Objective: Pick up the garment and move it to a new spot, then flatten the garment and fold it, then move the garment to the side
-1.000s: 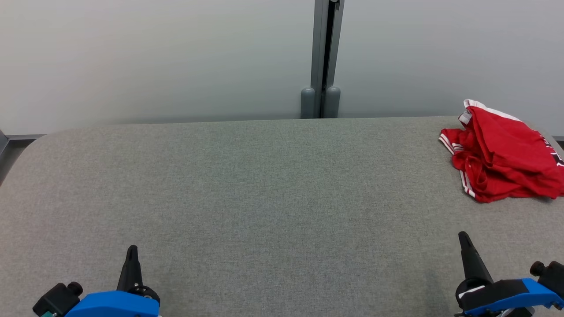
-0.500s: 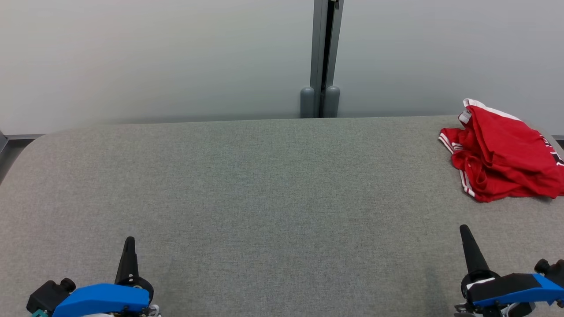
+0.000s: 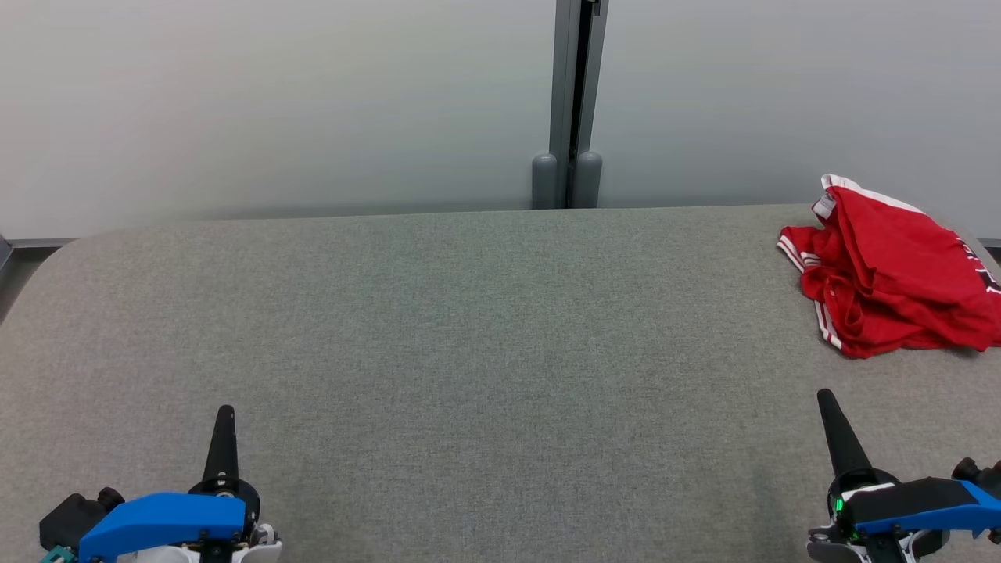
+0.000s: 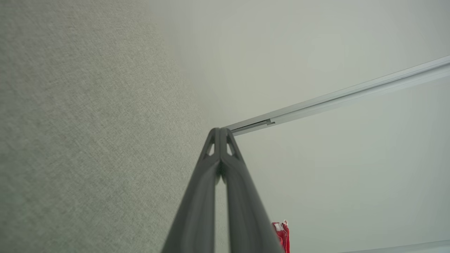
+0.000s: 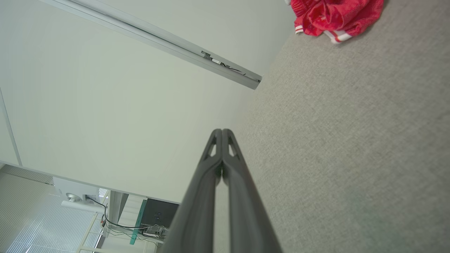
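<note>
The left claw [image 3: 224, 413] is fully closed, its two long dark fingers pressed together tip to tip with nothing between them. It sits at the near left of the scene, over the grey fabric-covered worktop [image 3: 500, 352], pointing toward the far edge. The right claw [image 3: 826, 399] is likewise closed tight and empty at the near right, its fingers leaning slightly left as they point away. In each wrist view the pair of fingers meets at the tips.

The crumpled red garment with white striped trim [image 3: 884, 274] lies in a heap at the far right of the worktop, close to the far edge and running past the right side of the head view. It is beyond the right claw and apart from it, and well apart from the left claw. Some dark lettering shows on its right part.

Behind the worktop stand pale wall panels [image 3: 274, 102], joined by a grey vertical post [image 3: 575, 94] near the middle of the far edge.
</note>
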